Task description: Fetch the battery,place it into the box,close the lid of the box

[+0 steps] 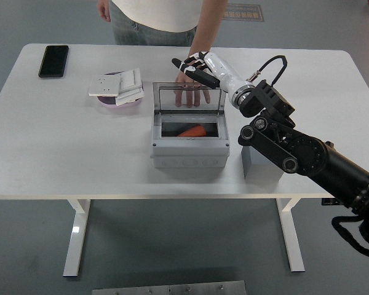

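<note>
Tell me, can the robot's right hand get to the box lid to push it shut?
Probably yes: the right hand hovers open just behind the raised lid. But a person's hand rests behind that lid too, so it might get in the way.

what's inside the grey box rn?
An orange battery lies in the box, seen under the raised clear lid. The front wall hides the near part of the floor, so anything there can't be seen.

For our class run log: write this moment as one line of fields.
battery: in box | lid: up | right hand: open, above lid | person's hand: behind lid
</note>
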`<state>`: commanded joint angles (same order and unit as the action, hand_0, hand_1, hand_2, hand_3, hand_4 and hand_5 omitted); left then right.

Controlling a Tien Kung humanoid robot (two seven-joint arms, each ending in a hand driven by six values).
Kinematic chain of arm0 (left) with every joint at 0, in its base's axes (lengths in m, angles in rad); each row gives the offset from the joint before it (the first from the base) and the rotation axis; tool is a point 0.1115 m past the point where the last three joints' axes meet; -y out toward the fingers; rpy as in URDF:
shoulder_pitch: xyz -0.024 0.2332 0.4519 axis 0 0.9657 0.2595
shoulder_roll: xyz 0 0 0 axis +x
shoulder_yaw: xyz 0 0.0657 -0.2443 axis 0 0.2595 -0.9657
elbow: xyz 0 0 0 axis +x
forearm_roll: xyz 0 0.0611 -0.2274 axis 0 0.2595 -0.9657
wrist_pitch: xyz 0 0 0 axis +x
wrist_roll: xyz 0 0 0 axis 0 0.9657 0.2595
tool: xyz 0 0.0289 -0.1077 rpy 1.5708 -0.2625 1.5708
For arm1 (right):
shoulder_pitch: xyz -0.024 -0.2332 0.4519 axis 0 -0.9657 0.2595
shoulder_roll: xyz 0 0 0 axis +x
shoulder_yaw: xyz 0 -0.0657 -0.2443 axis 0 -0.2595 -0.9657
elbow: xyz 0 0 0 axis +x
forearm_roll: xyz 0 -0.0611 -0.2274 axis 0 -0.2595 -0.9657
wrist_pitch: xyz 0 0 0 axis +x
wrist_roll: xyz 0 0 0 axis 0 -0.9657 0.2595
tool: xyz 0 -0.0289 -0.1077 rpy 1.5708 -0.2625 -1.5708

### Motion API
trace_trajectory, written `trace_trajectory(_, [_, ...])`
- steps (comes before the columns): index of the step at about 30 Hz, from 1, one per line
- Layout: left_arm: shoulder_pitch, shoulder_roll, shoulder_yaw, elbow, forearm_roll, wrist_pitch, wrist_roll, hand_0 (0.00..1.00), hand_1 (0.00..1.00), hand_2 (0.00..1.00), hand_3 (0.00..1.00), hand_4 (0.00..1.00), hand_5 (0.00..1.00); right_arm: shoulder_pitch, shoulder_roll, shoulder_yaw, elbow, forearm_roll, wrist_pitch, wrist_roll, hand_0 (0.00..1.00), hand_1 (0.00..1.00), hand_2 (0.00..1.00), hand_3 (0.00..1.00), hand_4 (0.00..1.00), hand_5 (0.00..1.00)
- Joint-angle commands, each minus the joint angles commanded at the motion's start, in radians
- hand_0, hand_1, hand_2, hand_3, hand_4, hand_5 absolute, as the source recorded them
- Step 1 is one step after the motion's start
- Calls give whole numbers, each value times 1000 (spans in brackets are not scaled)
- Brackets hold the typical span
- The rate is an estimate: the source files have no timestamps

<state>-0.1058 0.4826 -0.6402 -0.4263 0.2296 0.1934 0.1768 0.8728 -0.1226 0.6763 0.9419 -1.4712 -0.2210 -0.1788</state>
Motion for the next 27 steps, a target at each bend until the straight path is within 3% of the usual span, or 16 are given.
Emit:
trace_trajectory(12, [7, -1, 7, 0, -11, 1, -7, 587, 753, 668, 597, 727, 240, -7, -5, -24, 17, -8, 2, -10, 923, 782, 763, 788, 900, 998])
trace_trajectory(27, [19, -4, 25, 1, -47, 6, -26, 588, 754, 662, 598, 725, 240, -31, -56, -57, 131, -20, 37, -78, 877, 753, 755, 784, 903, 998])
